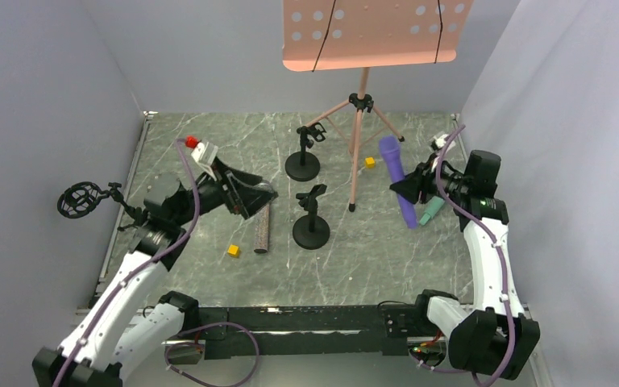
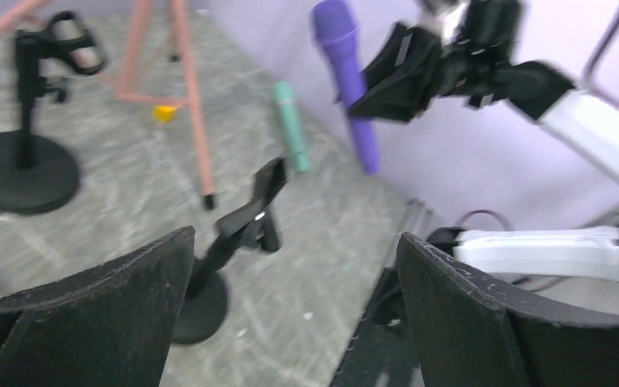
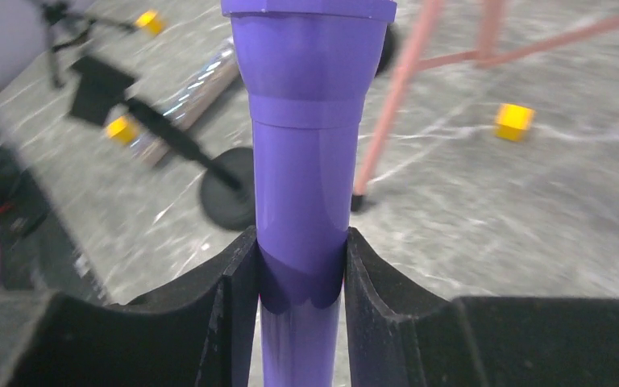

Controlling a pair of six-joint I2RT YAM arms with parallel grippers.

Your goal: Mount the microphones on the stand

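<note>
Since the clips sit on the two short black stands, I take the tall pink music stand (image 1: 361,105) at the top centre of the overhead view to be clutter whose legs I must steer around. The far stand (image 1: 302,158) is just left of those legs. The near stand (image 1: 312,222) sits below it at centre frame, its clip tilted up toward the right, which should suit an approach from my right side. My right pincer (image 3: 300,242) is clamped on the purple microphone (image 3: 306,161) at the handle, head pointing away from my wrist, so the free upper body can probably be pressed into a clip. My left pincer (image 2: 294,239) gapes wide and empty, aimed toward the near stand, perhaps to steady it. The glittery microphone (image 1: 263,229) lies flat just below that pincer, left of centre. The mint-green microphone (image 1: 430,213) lies near the right wall. The yellow cubes (image 1: 233,251) are scattered about and matter little.
</note>
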